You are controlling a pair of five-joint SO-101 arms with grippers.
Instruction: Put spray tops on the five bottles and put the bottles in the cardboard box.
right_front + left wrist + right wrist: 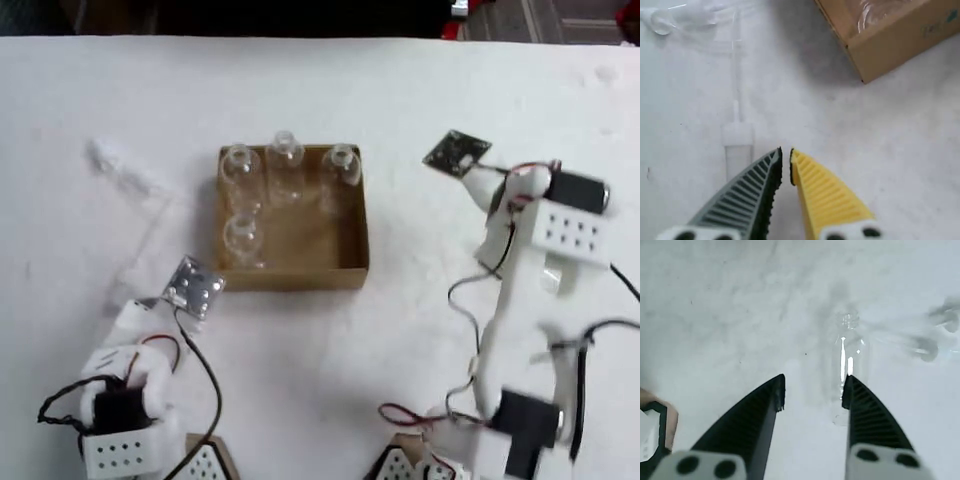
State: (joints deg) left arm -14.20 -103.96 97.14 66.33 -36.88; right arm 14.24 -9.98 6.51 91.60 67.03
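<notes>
On the left of your white table (400,90) lie the clear plastic spray tops (120,165). Your left gripper (785,154) is near one, its grey and yellow fingers pressed almost together on nothing. In the middle, the brown cardboard box (290,277) holds four clear bottles (285,165). Your right gripper (812,385) has its fingers spread, and the fifth clear bottle (847,357) lies on the table just past them.

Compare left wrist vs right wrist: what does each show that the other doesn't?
Left wrist, not right: a cardboard box corner, a spray top with its tube lying on the table, the shut left gripper. Right wrist, not left: a clear uncapped bottle beyond the open right gripper. Both: the white table and blurred clear parts farther off.
</notes>
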